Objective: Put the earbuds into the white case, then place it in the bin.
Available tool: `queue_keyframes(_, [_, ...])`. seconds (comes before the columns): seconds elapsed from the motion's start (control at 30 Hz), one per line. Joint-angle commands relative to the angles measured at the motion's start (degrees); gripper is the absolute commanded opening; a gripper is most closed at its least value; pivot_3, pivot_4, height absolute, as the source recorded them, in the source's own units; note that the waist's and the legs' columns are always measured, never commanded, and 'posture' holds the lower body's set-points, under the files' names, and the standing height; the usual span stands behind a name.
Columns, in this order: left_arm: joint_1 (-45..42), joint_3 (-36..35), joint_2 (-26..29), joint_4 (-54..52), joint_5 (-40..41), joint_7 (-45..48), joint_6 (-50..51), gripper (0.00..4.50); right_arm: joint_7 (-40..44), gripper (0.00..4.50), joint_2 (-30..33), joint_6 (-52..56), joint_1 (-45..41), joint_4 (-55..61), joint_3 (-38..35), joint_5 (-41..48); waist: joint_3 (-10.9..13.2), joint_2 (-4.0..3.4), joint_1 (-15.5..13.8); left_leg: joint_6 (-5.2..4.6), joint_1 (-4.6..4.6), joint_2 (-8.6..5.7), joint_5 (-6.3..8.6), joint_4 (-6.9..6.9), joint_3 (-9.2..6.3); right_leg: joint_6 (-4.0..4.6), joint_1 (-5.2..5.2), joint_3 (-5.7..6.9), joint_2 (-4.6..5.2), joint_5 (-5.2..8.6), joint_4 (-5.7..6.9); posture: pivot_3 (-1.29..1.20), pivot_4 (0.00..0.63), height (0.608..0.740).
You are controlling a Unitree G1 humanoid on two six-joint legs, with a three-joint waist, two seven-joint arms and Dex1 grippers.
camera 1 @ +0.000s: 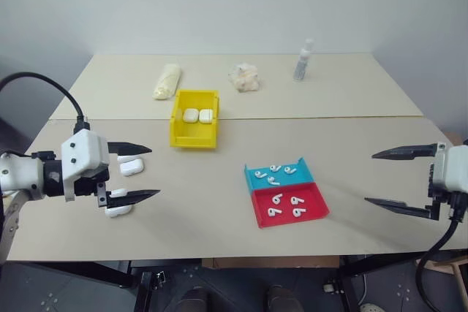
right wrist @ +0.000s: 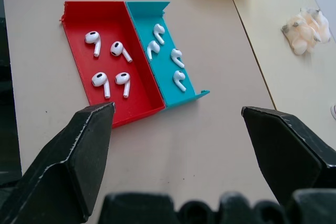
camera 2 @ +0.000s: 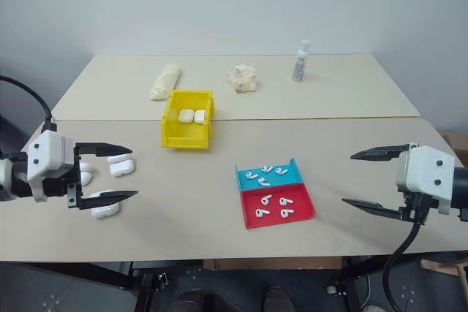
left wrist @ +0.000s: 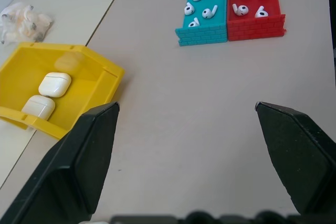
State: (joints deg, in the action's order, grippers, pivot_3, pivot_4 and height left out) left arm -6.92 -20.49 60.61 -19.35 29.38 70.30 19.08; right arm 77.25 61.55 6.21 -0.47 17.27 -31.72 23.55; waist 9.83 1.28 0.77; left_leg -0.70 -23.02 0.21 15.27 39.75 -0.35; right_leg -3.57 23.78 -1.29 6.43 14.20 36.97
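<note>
Earbuds (right wrist: 110, 66) (glossy white, short-stemmed) lie in red and blue trays.

Your two head views look forward and down from above the table's (camera 1: 219, 202) near edge, taking in the whole top to the far wall; they share almost the same scene, slightly offset sideways. Your left wrist view looks from the left, close over the table, toward the bin (left wrist: 100, 85) and the trays (left wrist: 231, 27). Your right wrist view looks from the right, equally close, at the same trays (right wrist: 142, 111). Both wrist views share the trays and the bin.
</note>
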Motion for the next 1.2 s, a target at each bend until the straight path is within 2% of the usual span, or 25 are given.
queue_keyframes(0.03, [0.1,-2.3,0.0,-2.0,-0.1,-2.7,0.3,4.50,-0.3,4.45,1.0,-1.3,-0.5,0.6,-0.3,0.4,0.0,0.00,0.0,0.00,0.00,0.00,0.00,0.00,0.00,0.00,0.00,0.00,0.00,0.00,0.00,0.00,0.150,0.740])
queue_keyframes(0.23, [2.2,-3.8,0.2,-3.8,-0.1,-3.9,1.1,4.50,-0.8,4.45,1.0,-1.6,-0.6,0.9,1.1,0.0,0.0,0.00,0.0,0.00,0.08,0.00,0.00,0.00,-0.01,0.00,-0.09,0.00,0.00,0.00,-0.03,0.00,0.150,0.740])
queue_keyframes(0.37, [4.6,-4.4,0.6,-10.1,-5.5,-14.0,7.9,4.50,-1.1,4.45,0.9,-1.4,-0.7,0.8,2.3,0.1,0.0,0.00,0.0,-0.01,0.09,0.01,0.01,0.00,-0.03,0.00,-0.12,0.00,0.00,0.00,-0.05,0.00,0.150,0.740])
queue_keyframes(0.43, [5.5,-5.8,-0.2,-14.1,-5.7,-18.2,12.4,4.50,-1.4,4.45,0.9,-1.3,-1.0,0.3,3.3,-0.2,0.0,0.01,0.0,-0.04,0.21,0.01,0.03,-0.01,-0.05,-0.01,-0.30,0.01,0.00,0.00,-0.12,0.00,0.150,0.740])
queue_keyframes(0.57, [6.2,-8.4,2.5,-21.5,-1.9,-24.0,32.8,4.50,-1.7,4.45,1.1,-0.5,-1.1,0.5,4.5,-0.1,0.0,0.01,0.0,-0.04,0.27,0.02,0.04,-0.01,-0.17,-0.01,-0.39,0.05,-0.01,0.01,-0.14,0.00,0.150,0.740])
queue_keyframes(0.63, [0.9,-7.7,4.9,-25.0,1.8,-28.2,53.8,4.50,-1.6,4.45,1.1,-0.2,-0.9,0.4,5.3,0.0,0.0,0.02,0.0,-0.05,0.36,0.02,0.04,-0.02,-0.33,-0.02,-0.46,0.05,-0.01,0.01,-0.15,0.00,0.150,0.740])
queue_keyframes(0.7, [-4.5,-6.2,6.8,-26.5,4.4,-30.5,68.6,4.50,-1.8,4.45,1.0,-0.3,-1.0,0.0,6.3,-0.2,0.0,0.03,-0.1,-0.06,0.43,0.01,0.04,-0.01,-0.51,-0.03,-0.58,0.10,-0.03,0.02,-0.15,0.00,0.150,0.740])
queue_keyframes(0.77, [-7.1,-4.5,7.9,-24.4,6.6,-34.9,72.9,4.50,-1.9,4.45,0.9,-0.5,-1.7,-0.7,7.9,-0.5,0.0,0.03,0.0,-0.06,0.54,-0.01,0.04,-0.02,-0.59,-0.05,-0.69,0.10,-0.03,0.03,-0.17,0.00,0.150,0.740])
queue_keyframes(0.83, [-8.3,-3.7,7.2,-19.3,9.5,-43.1,73.4,4.50,-1.8,4.45,1.0,-0.5,-3.1,-1.7,10.0,-0.8,0.0,0.03,0.0,-0.07,0.73,-0.02,0.06,-0.06,-0.60,-0.06,-0.82,0.07,-0.02,0.04,-0.18,0.00,0.150,0.740])
queue_keyframes(1.0, [-5.9,-7.0,4.6,-12.1,28.9,-64.5,73.4,4.50,-1.8,4.45,0.9,-1.0,-7.7,-4.5,14.8,-1.5,0.0,0.03,0.4,-0.06,0.73,0.00,0.06,-0.13,-0.59,-0.01,-0.70,-0.06,-0.01,0.05,-0.10,0.00,0.150,0.740])
queue_keyframes(1.1, [-4.9,-10.8,-4.7,-8.4,42.2,-85.5,73.4,4.50,-1.9,4.45,0.5,-0.9,-9.9,-5.3,16.7,-1.6,0.0,0.03,0.0,-0.02,0.72,0.02,0.09,-0.18,-0.56,-0.02,-0.62,-0.19,0.10,0.05,-0.08,0.00,0.150,0.740])
queue_keyframes(1.17, [2.5,-5.4,1.9,-6.4,70.6,-108.8,56.1,4.50,-1.9,4.45,0.4,-0.7,-10.6,-5.6,17.2,-1.4,0.1,0.31,-0.1,0.02,0.69,0.02,0.10,-0.20,-0.57,-0.02,-0.53,-0.22,0.10,0.05,0.00,0.00,0.150,0.740])
queue_keyframes(1.2, [5.1,-2.9,4.4,-7.1,78.9,-116.2,49.5,4.50,-1.9,4.45,0.4,-0.7,-10.7,-5.6,17.3,-1.3,0.0,0.44,-0.1,0.22,0.65,0.23,0.20,-0.22,-0.61,0.00,-0.45,-0.29,0.11,0.04,0.09,0.00,0.150,0.740])
